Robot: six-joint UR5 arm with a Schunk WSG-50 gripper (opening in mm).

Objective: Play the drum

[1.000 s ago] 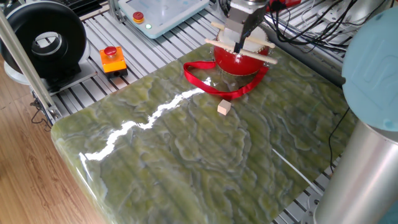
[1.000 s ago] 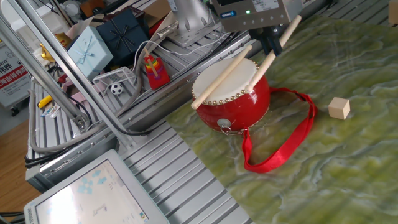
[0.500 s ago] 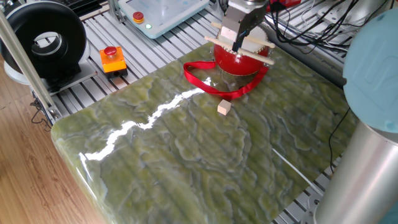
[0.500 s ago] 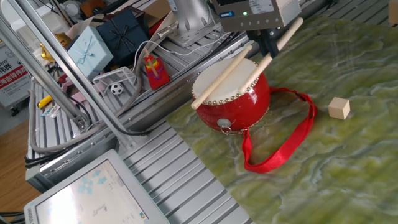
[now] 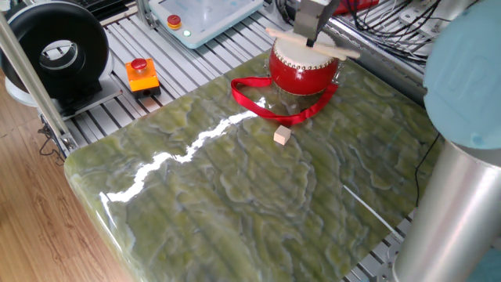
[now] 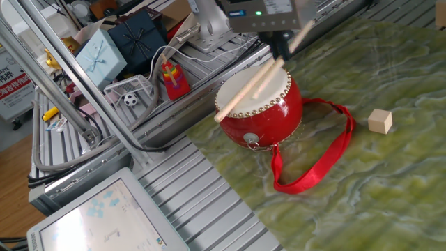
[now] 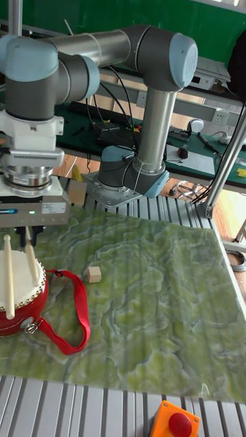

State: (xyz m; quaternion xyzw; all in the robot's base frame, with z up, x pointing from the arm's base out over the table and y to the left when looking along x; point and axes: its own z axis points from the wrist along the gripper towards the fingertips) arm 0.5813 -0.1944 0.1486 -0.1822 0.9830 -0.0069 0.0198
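The drum (image 5: 304, 69) (image 6: 263, 106) (image 7: 19, 295) is red with a cream skin. It stands at the far edge of the green marbled table, and its red ribbon (image 5: 262, 108) (image 6: 317, 166) trails over the table top. One wooden stick (image 6: 240, 94) (image 7: 8, 274) lies across the skin. My gripper (image 5: 313, 30) (image 6: 281, 47) (image 7: 30, 240) hovers just above the drum, shut on a second drumstick (image 5: 329, 47) (image 7: 32, 263). That stick slants over the skin, blurred in the other fixed view. I cannot see whether its tip touches the skin.
A small wooden cube (image 5: 282, 136) (image 6: 380, 120) (image 7: 93, 274) sits on the table near the ribbon. An orange box with a red button (image 5: 142, 74) (image 7: 174, 420) rests on the slatted frame. A black spool (image 5: 55, 48), a white panel (image 6: 104, 216) and gift boxes (image 6: 104, 49) stand off the table.
My gripper has shifted sideways over the drum, carrying its stick at about the same height. The stick lying on the skin, the drum and the cube have stayed put.
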